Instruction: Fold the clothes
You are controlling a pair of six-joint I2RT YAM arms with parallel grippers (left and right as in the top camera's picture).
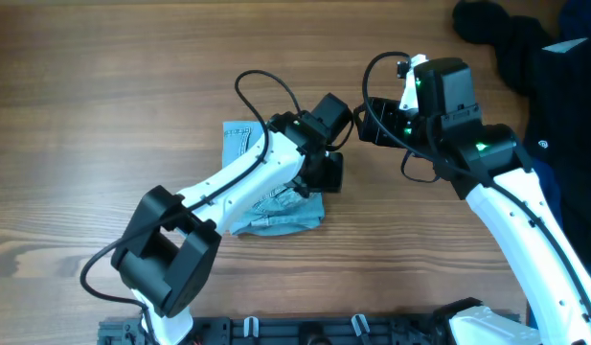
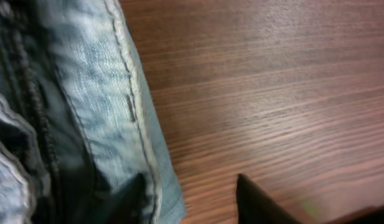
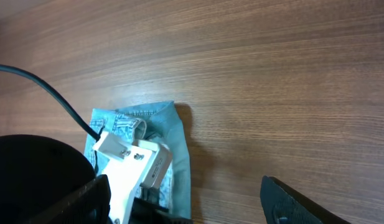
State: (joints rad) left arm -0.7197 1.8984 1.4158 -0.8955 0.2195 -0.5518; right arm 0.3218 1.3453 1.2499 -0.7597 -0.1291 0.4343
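The light blue denim shorts (image 1: 281, 220) lie folded into a compact bundle at the table's centre, partly hidden under my left arm. My left gripper (image 1: 326, 174) is low at the bundle's right edge. In the left wrist view the jaws (image 2: 192, 200) are open, one finger over the stitched denim edge (image 2: 86, 81) and the other over bare wood. My right gripper (image 1: 368, 121) hovers open and empty to the right of the bundle. Its view (image 3: 192, 199) shows the shorts (image 3: 180, 134) and my left wrist.
A black garment (image 1: 506, 38) lies at the far right corner, with dark blue fabric (image 1: 575, 115) along the right edge beside my right arm. The wooden table (image 1: 103, 96) stretches to the left and back. Cables loop above both wrists.
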